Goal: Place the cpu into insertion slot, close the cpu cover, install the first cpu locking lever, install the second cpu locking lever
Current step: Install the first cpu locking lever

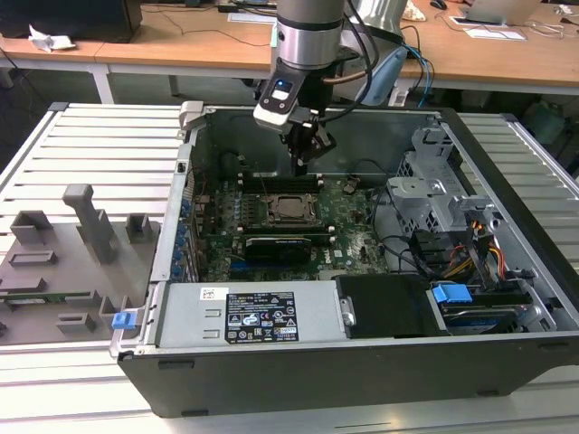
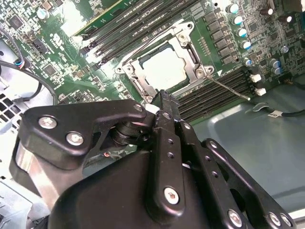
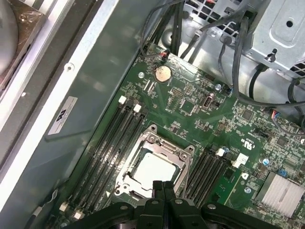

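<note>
Now | cpu [image 3: 155, 167] seated in insertion slot [image 3: 135, 162] | cpu cover [image 3: 166, 143] down | pincer [image 3: 162, 184] closed tight

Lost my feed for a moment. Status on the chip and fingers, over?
Gripper just over the chip, fingers shut, empty. Chip seated, cover down around it. One thin lever sticking out sideways.

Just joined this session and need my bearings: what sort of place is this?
Probably a lab or office workshop: an open computer case lies on a slatted metal table, with wooden desks behind it and a grey fixture plate beside it.
</note>
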`<state>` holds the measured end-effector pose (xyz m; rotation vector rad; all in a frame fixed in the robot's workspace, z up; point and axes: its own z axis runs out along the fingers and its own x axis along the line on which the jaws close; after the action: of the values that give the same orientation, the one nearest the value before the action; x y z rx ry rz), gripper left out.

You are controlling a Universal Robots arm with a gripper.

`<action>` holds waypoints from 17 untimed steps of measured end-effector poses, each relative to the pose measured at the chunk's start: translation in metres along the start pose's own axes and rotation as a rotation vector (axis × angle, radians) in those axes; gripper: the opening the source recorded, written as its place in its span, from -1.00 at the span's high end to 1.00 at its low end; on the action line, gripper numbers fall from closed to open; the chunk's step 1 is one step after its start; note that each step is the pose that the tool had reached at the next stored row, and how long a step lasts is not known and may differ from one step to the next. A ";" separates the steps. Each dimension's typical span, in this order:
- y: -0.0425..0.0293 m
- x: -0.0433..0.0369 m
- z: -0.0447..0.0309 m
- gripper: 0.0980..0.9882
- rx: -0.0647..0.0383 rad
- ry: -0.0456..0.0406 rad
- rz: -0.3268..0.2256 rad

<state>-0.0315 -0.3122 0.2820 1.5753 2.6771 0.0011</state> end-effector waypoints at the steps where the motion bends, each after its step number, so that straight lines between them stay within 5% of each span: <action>1: 0.0000 0.0000 0.0000 0.98 0.000 0.0003 -0.017; 8: 0.0000 0.0000 0.0001 0.98 -0.005 0.0031 -0.164; 17: 0.0000 0.0000 0.0003 0.98 -0.006 0.0051 -0.232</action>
<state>-0.0315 -0.3122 0.2817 1.2551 2.8430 0.0069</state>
